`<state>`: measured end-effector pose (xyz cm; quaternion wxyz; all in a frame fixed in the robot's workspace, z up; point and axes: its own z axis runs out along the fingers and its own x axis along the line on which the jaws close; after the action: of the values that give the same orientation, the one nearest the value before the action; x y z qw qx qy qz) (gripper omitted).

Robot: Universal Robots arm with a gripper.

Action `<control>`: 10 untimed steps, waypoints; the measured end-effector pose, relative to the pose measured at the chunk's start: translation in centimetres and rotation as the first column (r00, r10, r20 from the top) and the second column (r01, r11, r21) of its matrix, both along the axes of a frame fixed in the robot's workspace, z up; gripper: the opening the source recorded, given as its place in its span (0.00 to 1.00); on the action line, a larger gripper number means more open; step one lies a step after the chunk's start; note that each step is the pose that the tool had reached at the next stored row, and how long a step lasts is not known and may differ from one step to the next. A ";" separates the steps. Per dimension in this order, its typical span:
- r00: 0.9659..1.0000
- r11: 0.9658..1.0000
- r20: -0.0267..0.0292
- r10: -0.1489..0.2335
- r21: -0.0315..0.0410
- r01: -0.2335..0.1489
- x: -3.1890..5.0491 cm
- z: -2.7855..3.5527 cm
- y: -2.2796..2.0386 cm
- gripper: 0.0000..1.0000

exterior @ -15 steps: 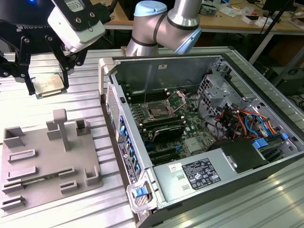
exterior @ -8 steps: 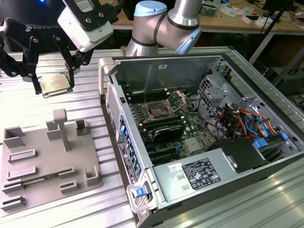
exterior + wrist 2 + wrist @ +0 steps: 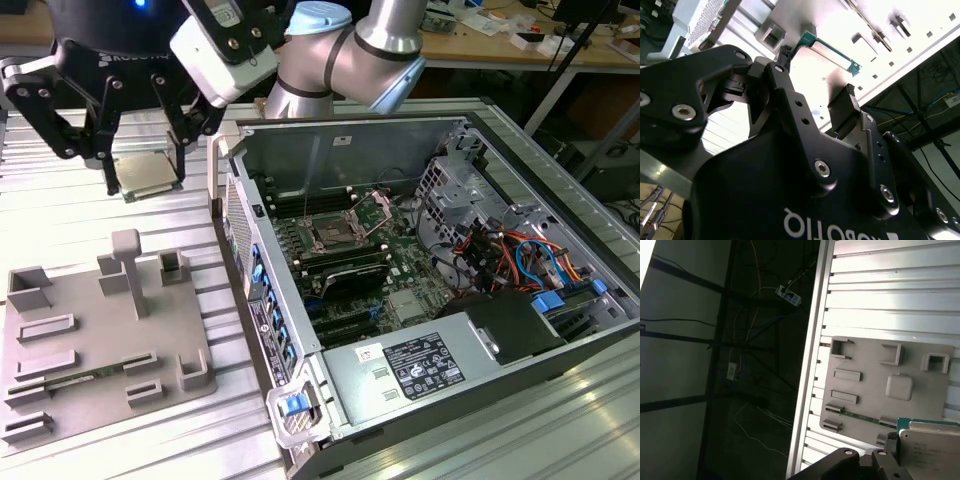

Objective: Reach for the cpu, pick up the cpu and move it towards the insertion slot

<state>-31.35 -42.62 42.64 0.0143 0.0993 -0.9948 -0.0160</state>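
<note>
In the exterior view my gripper [image 3: 146, 184] hangs above the slatted table, to the exterior view's left of the open computer case, shut on the cpu [image 3: 150, 168]. The cpu is a thin square chip with a silvery top, held level between the two black fingers [image 3: 112, 178]. In the second wrist view its green rim [image 3: 831, 48] shows between the fingers [image 3: 850, 95]. The first wrist view shows the cpu [image 3: 930, 447] from above the tray. The insertion slot [image 3: 331, 236], a shiny framed socket with a dark centre, sits on the motherboard inside the case, well to the right of the gripper.
A grey plastic tray [image 3: 100, 335] with raised recesses lies on the table below the gripper, also in the first wrist view [image 3: 875, 385]. The case wall [image 3: 250, 270] stands between gripper and socket. Black memory slots [image 3: 345, 275], cables [image 3: 510, 255] and a power supply [image 3: 420, 365] fill the case.
</note>
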 end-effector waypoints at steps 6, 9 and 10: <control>1.000 1.000 -0.001 0.001 0.000 -0.001 1.80 0.00 0.00 0.55; 1.000 1.000 -0.001 0.002 0.000 -0.002 2.46 0.00 0.03 0.55; 1.000 1.000 -0.001 0.002 -0.001 -0.002 2.66 0.00 0.03 0.55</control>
<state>-28.69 -42.59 42.64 0.0147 0.1004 -0.9947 -0.0157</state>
